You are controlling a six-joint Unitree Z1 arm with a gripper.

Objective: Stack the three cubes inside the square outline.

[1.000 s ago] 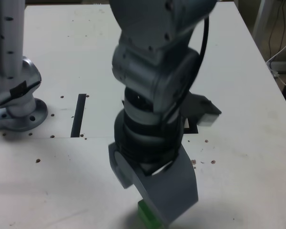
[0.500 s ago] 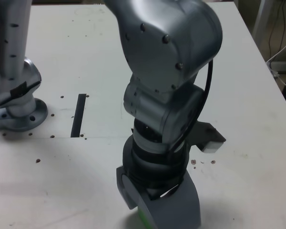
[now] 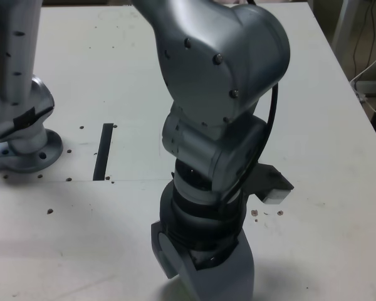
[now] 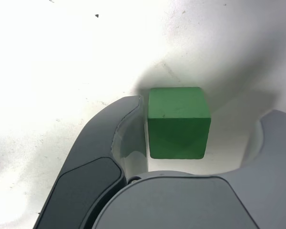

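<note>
The tool (image 4: 195, 138) is sitting open around the green cube (image 4: 178, 121) on the white bench (image 4: 62, 57), one finger (image 4: 109, 138) touching it, the other apart.

Bright overhead light washes the white table (image 4: 47, 57) to near glare in the wrist view, where the green cube (image 4: 178, 122) stays sharp amid soft grey shadow. The exterior view is evenly lit, slightly soft, with sheen on the arm (image 3: 219, 69).

A white table (image 3: 338, 113) with small screw holes fills most of the exterior view. White cables (image 3: 371, 75) trail past its far right edge.
</note>
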